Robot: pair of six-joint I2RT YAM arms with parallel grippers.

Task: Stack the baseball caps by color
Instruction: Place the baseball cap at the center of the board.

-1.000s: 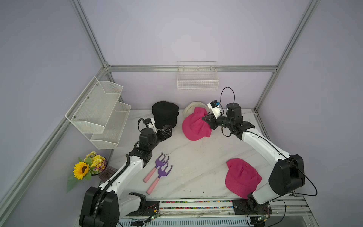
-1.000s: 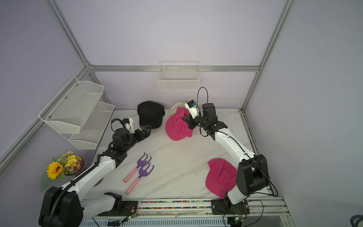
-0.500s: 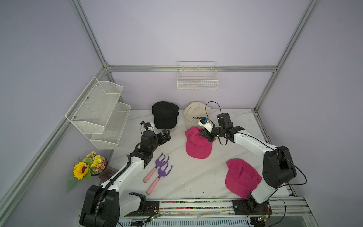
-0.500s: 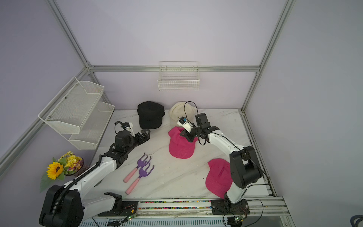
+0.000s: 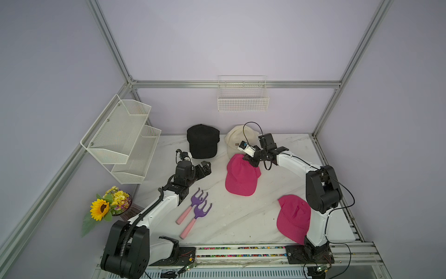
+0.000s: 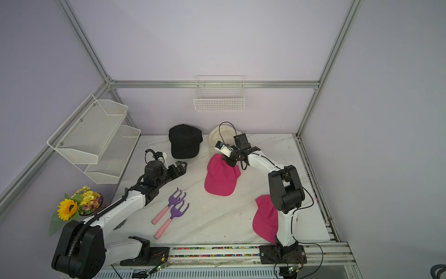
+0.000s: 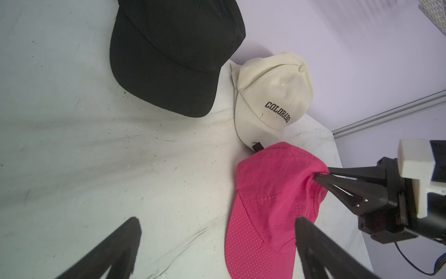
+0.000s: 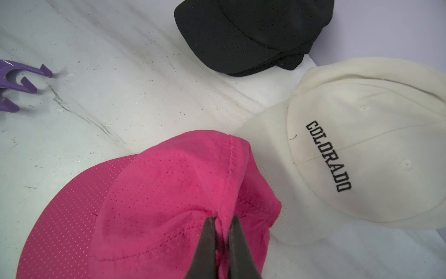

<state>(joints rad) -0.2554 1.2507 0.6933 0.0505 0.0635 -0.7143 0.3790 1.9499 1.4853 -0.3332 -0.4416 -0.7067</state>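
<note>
Pink cap (image 8: 156, 193) sat brim-down on the counter (image 5: 236, 217), just beside the cream cap (image 8: 362, 149). Right fingers (image 8: 207, 241) were clamped on a fold at the crown's rear; left fingers (image 7: 115, 246) stood apart, empty. Judgement: thin fabric may slip, so lift clear first, carry low to the second pink cap (image 5: 293, 219), align brims before release.
</note>
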